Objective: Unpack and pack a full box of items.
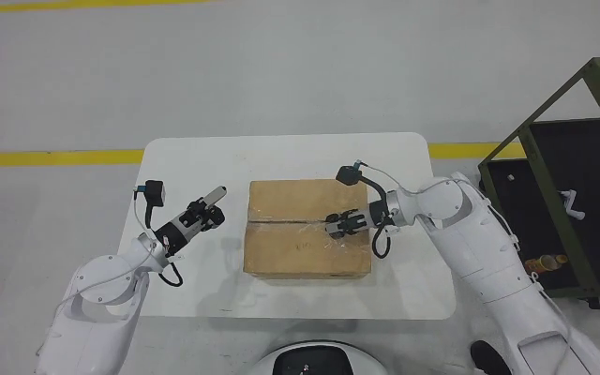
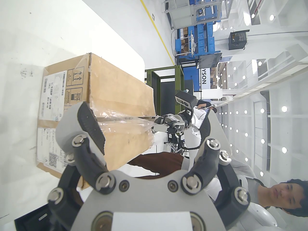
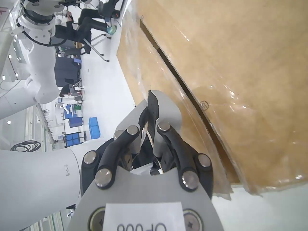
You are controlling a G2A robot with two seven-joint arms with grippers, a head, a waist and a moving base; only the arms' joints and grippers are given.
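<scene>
A brown cardboard box [image 1: 307, 230] sits closed in the middle of the white table [image 1: 281, 155]. Crinkled clear tape [image 1: 314, 228] runs along its top seam. My right gripper [image 1: 339, 225] rests over the seam on the box's right half. Its fingers are shut, and the lifted tape [image 2: 125, 121] leads straight into the fingertips [image 3: 151, 102]. My left gripper [image 1: 211, 204] hovers just off the box's left side, well above the table. It is open, with wide-spread fingers [image 2: 86, 118] pointing at the labelled end of the box [image 2: 62, 92].
A green metal cart [image 1: 548, 216] with a dark shelf stands close to the table's right edge, behind my right arm. Bare table surface lies beyond the box and to its left. The table's front edge is near both elbows.
</scene>
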